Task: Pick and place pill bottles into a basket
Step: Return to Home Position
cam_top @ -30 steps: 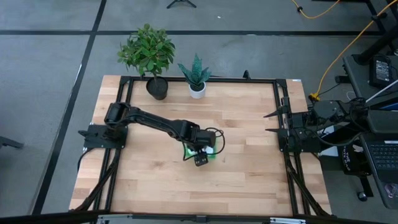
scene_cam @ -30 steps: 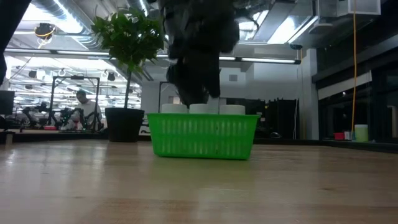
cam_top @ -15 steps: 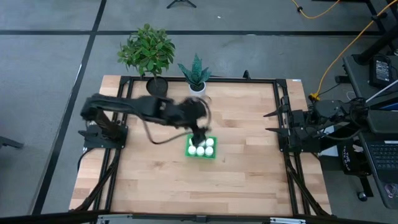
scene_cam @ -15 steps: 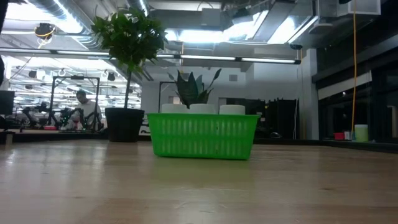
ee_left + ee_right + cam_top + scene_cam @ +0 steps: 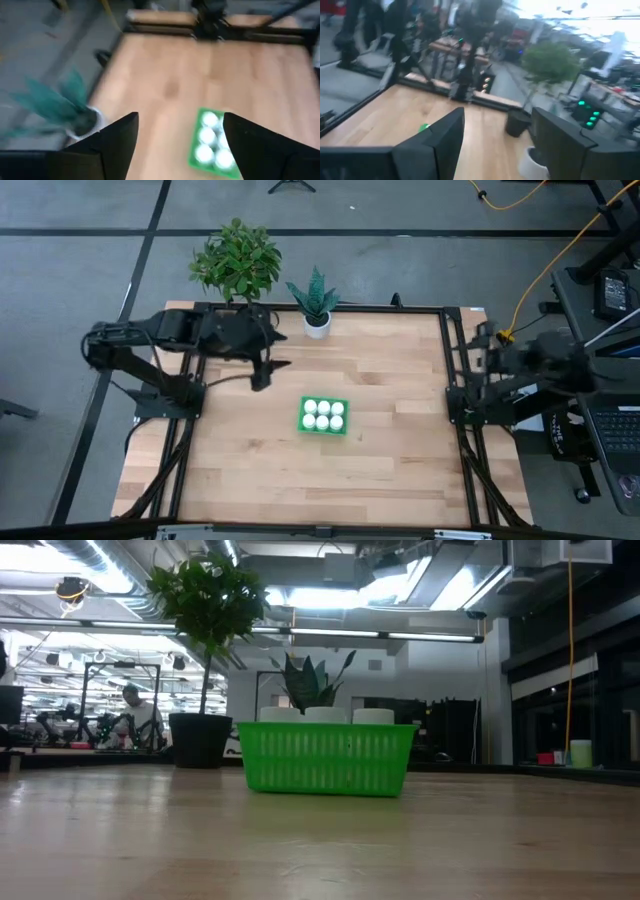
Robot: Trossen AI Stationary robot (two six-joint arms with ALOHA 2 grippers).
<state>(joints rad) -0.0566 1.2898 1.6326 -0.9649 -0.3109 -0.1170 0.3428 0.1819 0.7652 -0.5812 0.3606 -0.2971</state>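
The green basket (image 5: 323, 416) stands near the table's middle with several white pill bottles (image 5: 322, 414) upright in it. In the low view the bottles' caps (image 5: 325, 715) show above the basket's rim (image 5: 328, 730). The left wrist view shows the basket (image 5: 196, 150) and bottles (image 5: 207, 135) below and ahead. My left gripper (image 5: 268, 372) (image 5: 181, 117) is open and empty, raised over the table's far left part, apart from the basket. My right gripper (image 5: 482, 338) (image 5: 497, 112) is open and empty at the table's right edge. The basket is a green speck in the right wrist view (image 5: 423, 128).
A leafy plant in a black pot (image 5: 238, 265) and a spiky plant in a white pot (image 5: 315, 305) stand at the table's far edge, close to my left gripper. A black frame (image 5: 450, 370) runs round the table. A person (image 5: 130, 715) shows far behind.
My left gripper has risen off the basket and swung toward the table's far left, drawing back with its arm; the basket and bottles stay in place. My right arm has begun to move at the right edge, its fingers no longer reaching in over the table.
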